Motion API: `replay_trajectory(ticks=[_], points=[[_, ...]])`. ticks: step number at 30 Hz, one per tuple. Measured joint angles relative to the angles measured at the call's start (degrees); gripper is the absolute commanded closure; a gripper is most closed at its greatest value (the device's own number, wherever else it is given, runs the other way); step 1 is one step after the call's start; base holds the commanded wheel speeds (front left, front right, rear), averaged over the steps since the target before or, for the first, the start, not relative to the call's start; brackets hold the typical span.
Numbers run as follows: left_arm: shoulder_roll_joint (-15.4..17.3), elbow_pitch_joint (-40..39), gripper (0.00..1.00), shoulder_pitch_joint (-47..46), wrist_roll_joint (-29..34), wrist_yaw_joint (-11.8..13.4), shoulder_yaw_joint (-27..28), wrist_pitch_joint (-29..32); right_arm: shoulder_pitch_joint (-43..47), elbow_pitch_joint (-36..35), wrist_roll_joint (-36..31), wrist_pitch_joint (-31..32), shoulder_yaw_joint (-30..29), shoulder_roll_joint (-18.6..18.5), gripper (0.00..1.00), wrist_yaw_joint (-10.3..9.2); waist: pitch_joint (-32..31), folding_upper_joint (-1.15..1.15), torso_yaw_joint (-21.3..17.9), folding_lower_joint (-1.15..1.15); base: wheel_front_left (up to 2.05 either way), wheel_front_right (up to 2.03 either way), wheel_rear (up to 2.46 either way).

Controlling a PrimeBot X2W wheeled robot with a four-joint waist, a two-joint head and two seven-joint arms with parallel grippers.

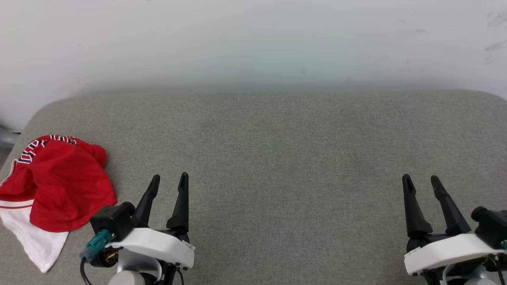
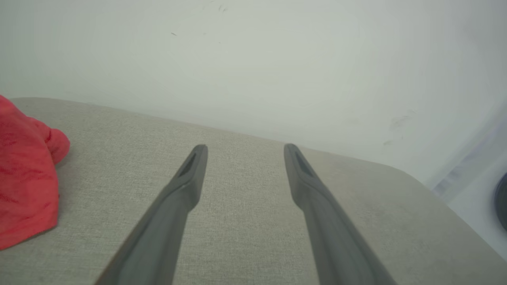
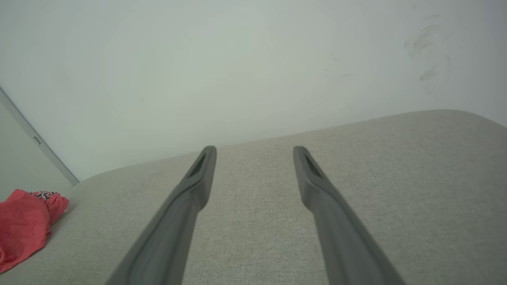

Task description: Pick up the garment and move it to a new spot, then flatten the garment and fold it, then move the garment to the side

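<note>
**Crumpled jersey at far left; both end effectors released**

At your far left, the garment (image 1: 63, 186) lies bunched in a heap on the grey bench (image 1: 277, 158), close to its left edge. The red body is on top, a white sleeve trails toward you, and black-and-white lettering shows along the far fold.

Expect it to be light, limp and slick. The thin fabric will probably slide between the fingers and drape rather than hold its shape. Pinch a doubled ridge or the hemmed sleeve edge, not a single flat layer.

Just right of the heap, the left end effector (image 1: 170, 176) is released, its fingers spread with nothing between them. It looks like the natural choice for the first hold.

Across the bare middle, the right end effector (image 1: 420, 177) is also released and empty, well apart from the cloth.
</note>
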Motion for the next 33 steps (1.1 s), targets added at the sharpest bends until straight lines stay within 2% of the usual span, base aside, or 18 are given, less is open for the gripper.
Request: replay_trajectory(ticks=[6,16,24,33], points=[[1.22,0.12,0.00,-0.08,3.11,1.78,-1.09,-0.83,0.01,-0.78,-3.74,1.19,0.15,0.00,0.00,0.00,0.27,0.00,0.14,0.00,0.00,0.00,0.00],[2.12,0.48,0.00,-0.14,7.37,3.25,-2.42,-2.23,0.58,-2.24,-9.75,2.94,-0.04,0.01,0.00,0.00,0.52,0.00,0.35,0.00,0.00,0.00,0.00],[2.12,0.83,0.00,-0.15,10.03,3.36,-2.72,-3.23,0.93,-3.54,-13.34,3.43,-0.53,0.01,0.00,0.00,0.52,0.00,0.44,0.00,0.00,0.00,0.00],[1.26,1.25,0.00,-0.13,12.65,2.16,-2.07,-4.25,1.45,-4.61,-15.88,3.49,-1.03,0.01,0.00,0.00,0.48,0.00,0.61,0.00,0.00,0.00,0.00]])
